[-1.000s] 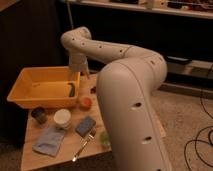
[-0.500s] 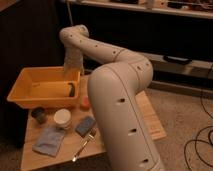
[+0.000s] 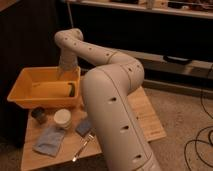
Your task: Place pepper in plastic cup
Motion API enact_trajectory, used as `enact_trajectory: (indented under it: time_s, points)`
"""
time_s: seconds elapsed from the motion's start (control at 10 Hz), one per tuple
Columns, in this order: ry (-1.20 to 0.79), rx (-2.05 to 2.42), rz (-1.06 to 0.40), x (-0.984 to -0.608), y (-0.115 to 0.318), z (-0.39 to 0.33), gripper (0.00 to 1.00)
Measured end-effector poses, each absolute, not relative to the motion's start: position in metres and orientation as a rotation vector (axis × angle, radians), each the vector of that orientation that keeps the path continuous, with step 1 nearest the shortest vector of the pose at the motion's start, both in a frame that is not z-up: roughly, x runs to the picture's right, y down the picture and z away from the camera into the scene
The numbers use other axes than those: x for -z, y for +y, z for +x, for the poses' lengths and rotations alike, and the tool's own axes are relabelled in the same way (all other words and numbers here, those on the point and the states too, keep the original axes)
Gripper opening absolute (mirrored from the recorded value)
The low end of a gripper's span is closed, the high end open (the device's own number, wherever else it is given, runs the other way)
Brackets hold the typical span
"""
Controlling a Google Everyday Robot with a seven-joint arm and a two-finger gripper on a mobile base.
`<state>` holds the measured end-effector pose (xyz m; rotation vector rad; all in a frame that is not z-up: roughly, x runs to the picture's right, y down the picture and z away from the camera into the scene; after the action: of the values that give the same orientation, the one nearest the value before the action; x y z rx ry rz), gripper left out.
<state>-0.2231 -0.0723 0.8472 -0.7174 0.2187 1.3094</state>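
Note:
A small dark elongated thing [image 3: 72, 90], seemingly the pepper, lies at the right end inside the yellow bin [image 3: 20, 89]. My gripper [image 3: 65, 74] hangs at the end of the white arm [image 3: 107, 95], over the bin's back right corner and well above the dark thing. A whitish plastic cup [image 3: 62, 119] stands upright on the wooden table [image 3: 150, 125] in front of the bin, clear of the gripper.
A small dark cup [image 3: 39, 115] stands left of the plastic cup. A blue cloth [image 3: 49, 140], a grey-blue sponge [image 3: 83, 126] and a utensil [image 3: 82, 147] lie near the table's front. The thick arm link hides the table's middle. Dark shelving stands behind.
The arm has swung left, and the gripper has shifted a little left, still over the bin's right end. The arm now hides the orange fruit and more of the table.

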Motion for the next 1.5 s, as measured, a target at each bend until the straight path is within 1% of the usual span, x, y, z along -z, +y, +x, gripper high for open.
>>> enact_trajectory:
  time_s: [0.5, 0.9, 1.2, 1.5]
  points:
    - [0.253, -1.295, -0.749, -0.868, -0.043, -0.233, 0.66]
    - [0.249, -1.268, -0.762, -0.868, -0.037, -0.249, 0.66]
    - [0.272, -1.260, -0.766, -0.878, -0.013, -0.249, 0.66]
    - [0.290, -1.256, -0.754, -0.884, -0.001, -0.244, 0.66]
